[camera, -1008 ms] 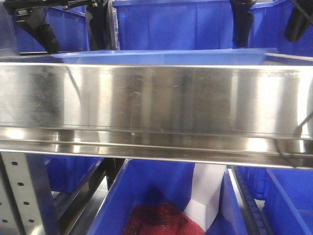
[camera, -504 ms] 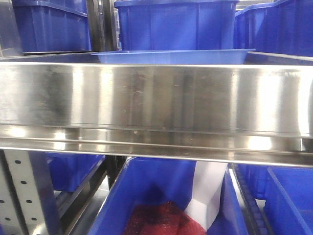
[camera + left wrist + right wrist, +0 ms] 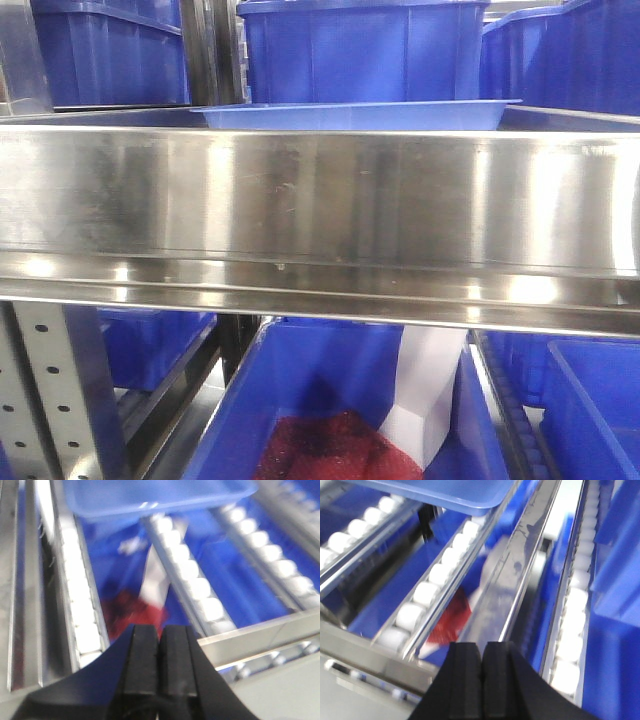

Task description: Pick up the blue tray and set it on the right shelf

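Observation:
The light-blue tray [image 3: 355, 115] lies flat on the right shelf, just behind its broad steel front rail [image 3: 320, 205]. In the left wrist view the tray [image 3: 150, 497] rests on the white roller tracks far ahead of my left gripper [image 3: 160, 635], which is shut with nothing in it. The right wrist view shows a corner of the tray [image 3: 455, 494] at the top. My right gripper [image 3: 482, 652] is well back from it and also shut with nothing between its fingers. Neither arm shows in the front view.
Deep dark-blue bins [image 3: 360, 50] stand behind the tray. Below the shelf is another blue bin [image 3: 330, 410] holding red material and a white sheet. A perforated grey upright [image 3: 60, 390] stands at lower left. White roller tracks [image 3: 192, 575] run along the shelf.
Both arms have pulled out of the front view; a second ago their dark shapes hung over the tray. The tray has stayed on the shelf through the last half second.

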`<control>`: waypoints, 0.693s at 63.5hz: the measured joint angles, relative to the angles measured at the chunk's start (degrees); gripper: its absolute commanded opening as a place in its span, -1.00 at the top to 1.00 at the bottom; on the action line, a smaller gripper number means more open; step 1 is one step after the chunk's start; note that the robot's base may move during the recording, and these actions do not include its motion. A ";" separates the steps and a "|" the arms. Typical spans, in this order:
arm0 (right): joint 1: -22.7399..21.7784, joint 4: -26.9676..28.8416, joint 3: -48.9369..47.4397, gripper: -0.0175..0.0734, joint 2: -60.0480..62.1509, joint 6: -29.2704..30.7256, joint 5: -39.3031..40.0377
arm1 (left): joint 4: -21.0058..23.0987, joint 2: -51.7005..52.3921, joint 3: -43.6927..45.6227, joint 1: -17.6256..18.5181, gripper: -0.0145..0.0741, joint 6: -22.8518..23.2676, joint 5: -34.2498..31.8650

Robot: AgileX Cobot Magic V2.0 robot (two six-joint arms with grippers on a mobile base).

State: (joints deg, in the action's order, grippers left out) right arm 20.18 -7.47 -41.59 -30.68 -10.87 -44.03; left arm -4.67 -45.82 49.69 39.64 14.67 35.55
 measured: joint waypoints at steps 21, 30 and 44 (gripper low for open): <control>0.00 -0.13 14.93 0.48 23.83 0.75 11.95 | -0.10 22.88 -17.50 0.24 0.78 0.00 -7.58; 0.00 -0.26 16.14 0.48 26.02 0.89 15.37 | -0.10 26.24 -18.32 0.24 0.78 0.00 -7.95; 0.00 -0.40 16.41 0.48 26.02 1.09 16.65 | -0.20 26.47 -18.32 0.24 0.78 0.00 -8.10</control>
State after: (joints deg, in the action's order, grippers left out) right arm 20.18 -7.87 -25.18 -4.65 -9.79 -27.38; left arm -4.88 -19.34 31.36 39.88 14.67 27.46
